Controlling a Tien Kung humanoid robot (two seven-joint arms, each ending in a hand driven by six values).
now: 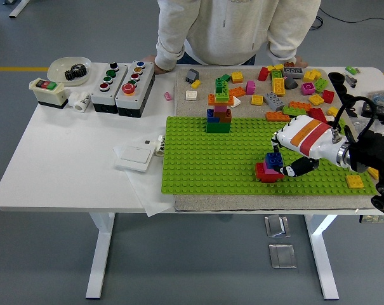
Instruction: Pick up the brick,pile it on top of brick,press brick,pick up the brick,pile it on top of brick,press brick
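Near the lower right of the frame, the right hand (292,157) is reaching in from the right edge and working at a small stack (270,167) standing on the green baseplate (198,159): a red brick (266,173) at the bottom, a pink one on it, with a blue brick (274,159) sitting on top. Judging by that, at least 1 pile step is looking done, and the hand seems to be in the pressing or seating part of the sequence; whether this is the 1st or the 2nd round cannot be told from here. The white-and-red shell of the hand is lying palm down, angled toward the left of the frame, with its dark fingers (301,167) curling down beside the stack and touching its right side, apparently pinching the blue brick, though the exact contact is too small to confirm. Above the baseplate, toward the upper right, loose bricks (287,82) are lying scattered on the grey mat, so supply for a further pick is remaining. A taller multicolour tower (218,111) is standing on the baseplate's upper edge, well apart from the hand. The left arm is not showing. At the top of the frame, a person (236,28) is leaning with both hands on the table's far edge, touching no bricks.
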